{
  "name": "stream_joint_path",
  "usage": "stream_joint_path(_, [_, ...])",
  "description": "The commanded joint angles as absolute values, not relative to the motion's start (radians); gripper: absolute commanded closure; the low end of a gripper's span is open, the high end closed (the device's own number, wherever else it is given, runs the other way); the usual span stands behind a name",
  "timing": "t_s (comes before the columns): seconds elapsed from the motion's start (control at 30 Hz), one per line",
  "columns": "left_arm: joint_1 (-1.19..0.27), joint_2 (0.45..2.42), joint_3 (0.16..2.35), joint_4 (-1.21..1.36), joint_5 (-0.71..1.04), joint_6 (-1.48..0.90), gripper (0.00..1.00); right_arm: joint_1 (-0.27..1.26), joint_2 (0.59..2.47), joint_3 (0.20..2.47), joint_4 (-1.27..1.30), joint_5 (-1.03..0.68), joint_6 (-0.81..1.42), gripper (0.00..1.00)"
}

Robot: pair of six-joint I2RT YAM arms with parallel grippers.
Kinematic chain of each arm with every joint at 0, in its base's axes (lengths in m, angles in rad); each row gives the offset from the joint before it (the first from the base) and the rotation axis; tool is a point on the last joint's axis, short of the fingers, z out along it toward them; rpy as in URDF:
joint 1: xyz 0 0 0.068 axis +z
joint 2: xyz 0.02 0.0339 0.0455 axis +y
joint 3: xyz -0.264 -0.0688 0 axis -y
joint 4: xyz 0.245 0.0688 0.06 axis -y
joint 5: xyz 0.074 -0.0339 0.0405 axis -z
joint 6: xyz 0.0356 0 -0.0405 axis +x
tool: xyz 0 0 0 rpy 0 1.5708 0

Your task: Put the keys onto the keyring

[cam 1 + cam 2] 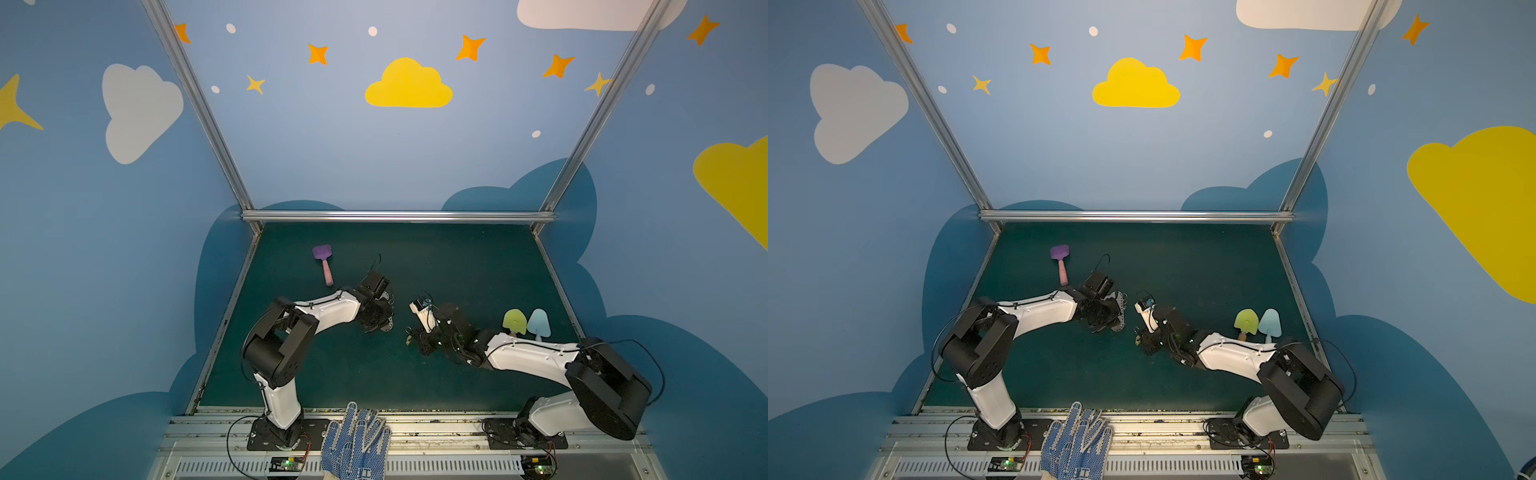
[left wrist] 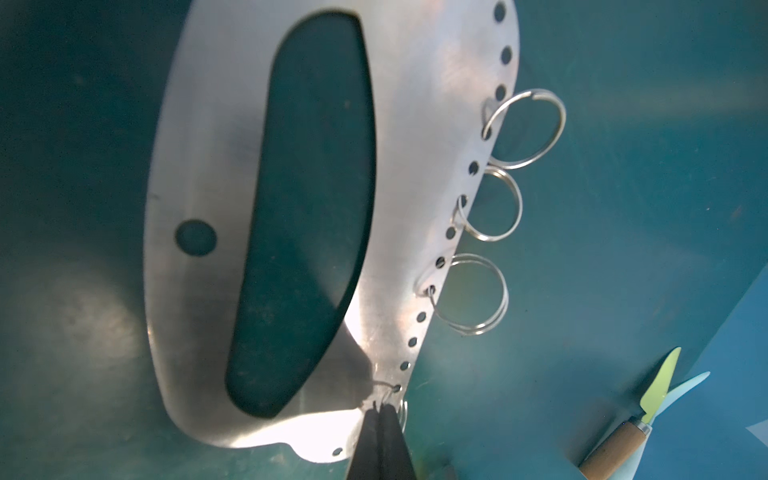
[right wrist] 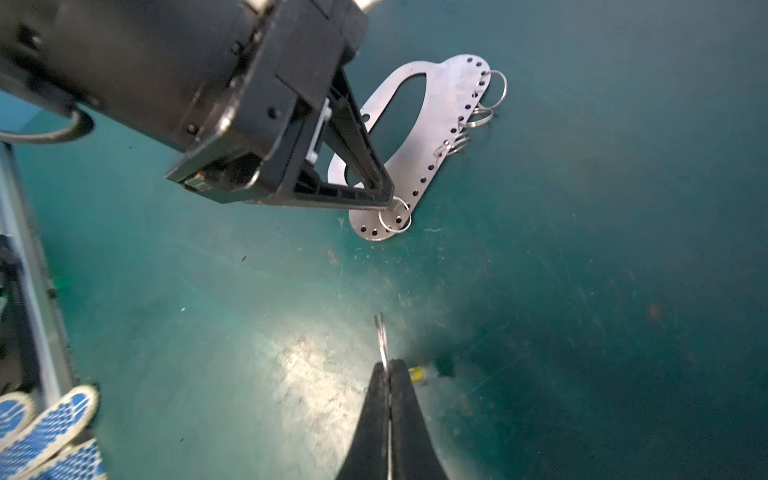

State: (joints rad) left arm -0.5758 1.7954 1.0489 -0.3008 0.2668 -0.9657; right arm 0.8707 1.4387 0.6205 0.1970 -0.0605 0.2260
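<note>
Right gripper [image 3: 390,368], we find, is pressed together on the keys [image 3: 381,338], pinching their split ring edge-on above the green mat [image 3: 582,291] (yellow tag [image 3: 419,374] just beside the fingers [image 3: 405,395]). We record the left gripper [image 2: 380,409] likewise closed, nipping a small ring [image 3: 397,216] at one end of the keyring [image 2: 208,145], a holed grey plate near mid-table, apart from the keys.
</note>
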Motion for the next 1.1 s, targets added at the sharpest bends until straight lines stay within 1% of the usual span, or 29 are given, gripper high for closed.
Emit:
stream_joint_path(0.0, [-0.569, 1.767, 1.046, -0.300, 0.273, -0.962, 0.96, 0.880, 1.447, 0.656, 0.159, 0.009, 0.215, 1.00])
stream_joint_path(0.03, [-0.570, 1.767, 1.048, -0.301, 0.275, -0.962, 0.96, 0.873, 1.444, 0.657, 0.159, -0.006, 0.234, 1.00])
stream_joint_path(0.1, [-0.566, 1.767, 1.049, -0.302, 0.277, -0.962, 0.96, 0.841, 1.426, 0.655, 0.168, -0.088, 0.285, 1.00])
stream_joint_path(0.3, [-0.557, 1.761, 1.049, -0.302, 0.284, -0.957, 0.96, 0.638, 1.291, 0.593, 0.314, -0.561, 0.441, 1.00])
stream_joint_path(0.37, [-0.554, 1.758, 1.048, -0.299, 0.283, -0.957, 0.96, 0.573, 1.250, 0.582, 0.350, -0.687, 0.482, 1.00])
stream_joint_path(0.53, [-0.545, 1.750, 1.048, -0.294, 0.289, -0.956, 0.96, 0.463, 1.188, 0.570, 0.450, -0.895, 0.603, 1.00])
stream_joint_path(0.73, [-0.545, 1.751, 1.047, -0.287, 0.298, -0.958, 0.96, 0.427, 1.172, 0.556, 0.624, -0.992, 0.770, 1.00])
stream_joint_path(0.87, [-0.545, 1.752, 1.048, -0.284, 0.304, -0.959, 0.96, 0.420, 1.176, 0.561, 0.672, -1.027, 0.829, 1.00])
stream_joint_path(1.0, [-0.544, 1.750, 1.046, -0.280, 0.304, -0.959, 0.96, 0.416, 1.177, 0.563, 0.679, -1.032, 0.845, 1.00])
stream_joint_path(1.07, [-0.543, 1.748, 1.045, -0.279, 0.304, -0.963, 0.96, 0.416, 1.171, 0.568, 0.613, -1.009, 0.808, 1.00])
